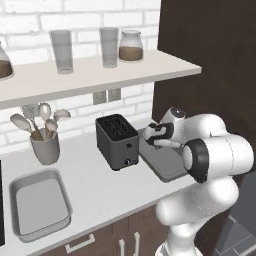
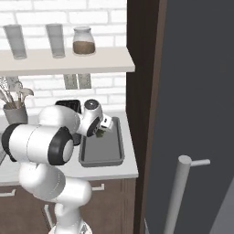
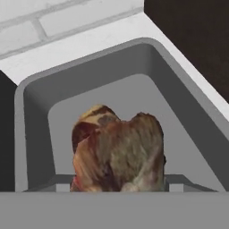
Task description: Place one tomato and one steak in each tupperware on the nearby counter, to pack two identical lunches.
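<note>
Steak held over the right tupperware
The pincer is clamped on a steak, above the tupperware at the table's right end, beside the toaster.

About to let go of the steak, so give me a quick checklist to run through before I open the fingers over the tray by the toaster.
1. Steak between the fingers: ok, it sits right in front of the hand camera with the tips hidden behind it.
2. Gripper over the right tupperware: ok, the tray's walls frame the steak in the hand view.
3. Landing spot free: ok, the visible tray floor is bare; no tomato in it yet.
4. Drop height: cannot tell how far the steak hangs above the floor.
5. Toaster clearance: ok, it stands beside the tray, not under the hand.
6. Left tupperware: ok, nothing in it.
</note>
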{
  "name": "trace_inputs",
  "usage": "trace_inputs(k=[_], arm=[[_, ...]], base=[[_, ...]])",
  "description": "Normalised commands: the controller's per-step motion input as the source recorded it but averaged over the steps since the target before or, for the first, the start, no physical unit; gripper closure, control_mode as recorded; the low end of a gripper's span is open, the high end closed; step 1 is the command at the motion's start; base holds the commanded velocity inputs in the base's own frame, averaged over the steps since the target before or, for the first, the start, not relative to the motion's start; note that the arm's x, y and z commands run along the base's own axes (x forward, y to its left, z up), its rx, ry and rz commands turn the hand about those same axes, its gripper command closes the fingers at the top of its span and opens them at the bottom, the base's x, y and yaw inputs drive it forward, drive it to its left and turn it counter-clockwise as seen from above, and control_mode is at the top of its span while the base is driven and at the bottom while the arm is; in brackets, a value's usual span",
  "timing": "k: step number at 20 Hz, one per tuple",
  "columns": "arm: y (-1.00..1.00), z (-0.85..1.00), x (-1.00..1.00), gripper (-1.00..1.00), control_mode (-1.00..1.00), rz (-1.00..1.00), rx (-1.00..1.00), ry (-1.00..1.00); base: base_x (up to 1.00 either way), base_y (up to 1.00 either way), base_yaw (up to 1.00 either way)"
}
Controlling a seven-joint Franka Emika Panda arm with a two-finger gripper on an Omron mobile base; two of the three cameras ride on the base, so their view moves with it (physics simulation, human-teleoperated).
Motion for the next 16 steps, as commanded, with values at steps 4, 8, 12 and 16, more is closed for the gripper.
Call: trace_inputs(k=[4,8,12,16], arm=[[0.0,0.06,0.0,-1.0,-1.0,0.0,0.0,-0.05],[0.03,0.37,-0.2,-1.0,-1.0,0.0,0.0,-0.04],[0.03,0.97,-0.87,-1.0,-1.0,0.0,0.0,-0.05],[0.29,0.67,-1.0,-1.0,-1.0,0.05,0.0,-0.01]], base=[[0.0,0.0,0.0],[0.0,0.0,0.0],[0.0,0.0,0.0],[0.0,0.0,0.0]])
